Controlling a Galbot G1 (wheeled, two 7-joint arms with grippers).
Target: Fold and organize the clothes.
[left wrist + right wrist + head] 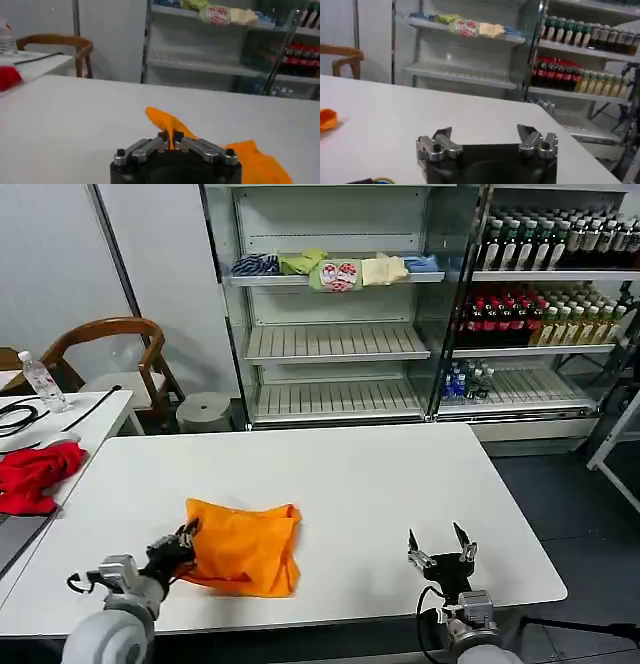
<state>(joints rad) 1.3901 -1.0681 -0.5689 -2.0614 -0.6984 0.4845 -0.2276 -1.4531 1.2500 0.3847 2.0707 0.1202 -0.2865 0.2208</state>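
- Head view showed us the orange T-shirt (245, 546) lying bunched in a rough square on the white surface (380, 484), toward the near left part of it.
- We saw our left tool (183, 543) at the shirt's left edge, its jaws pinched narrow on a fold of the orange cloth; the left wrist view confirmed it, with a peak of T-shirt (172, 127) fabric rising between the closed fingers of the left tool (174, 142).
- We judged the shirt thin, light and limp: it would sag and drag rather than hold a shape, and a one-sided pull would likely bunch it further.
- We reckoned the better holds were at corners or along a hem or the shoulder line, where a lift would let the cloth hang flat.
- Our left arm reached forward along the near edge, wrist well above the surface.
- Our right tool (441, 549) stood well apart from the shirt on the bare near right side, fingers spread wide and pointing up and away, holding nothing; the right wrist view showed the same gap in the right tool (487, 139).
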